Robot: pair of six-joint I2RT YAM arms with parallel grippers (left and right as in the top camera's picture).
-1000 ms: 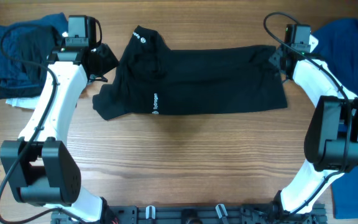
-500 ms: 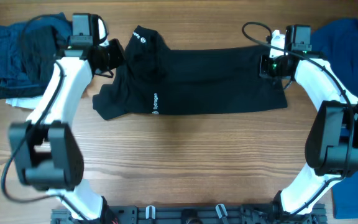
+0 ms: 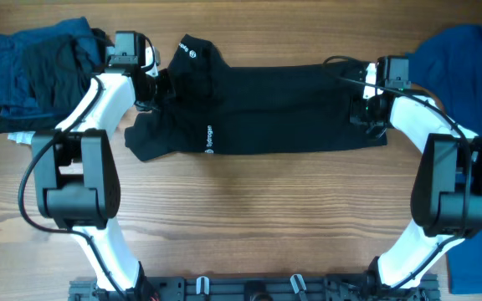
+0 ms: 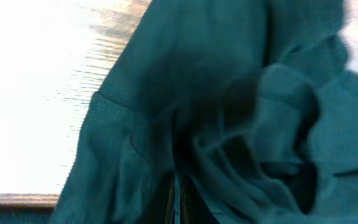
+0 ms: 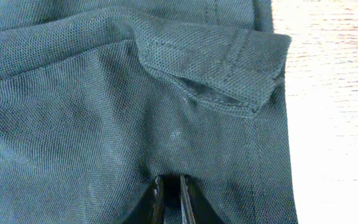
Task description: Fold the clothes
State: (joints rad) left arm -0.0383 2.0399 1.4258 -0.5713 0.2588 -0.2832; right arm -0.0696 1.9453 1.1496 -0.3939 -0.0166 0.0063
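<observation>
Soft, limp black T-shirt (image 3: 274,109): approached at opposite ends by closed left end effector (image 3: 152,84) and right end effector (image 3: 366,107); lift evenly.

T-shirt (image 3: 274,109): plain black, white logo (image 3: 208,138) | shirt (image 3: 475,67): royal blue | table (image 3: 266,217): brown wood-grain

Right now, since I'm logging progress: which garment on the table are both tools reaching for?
The black T-shirt spread across the middle: the left tool and right tool reach for its opposite ends. The blue shirt and the dark pile lie aside, ungripped.
</observation>
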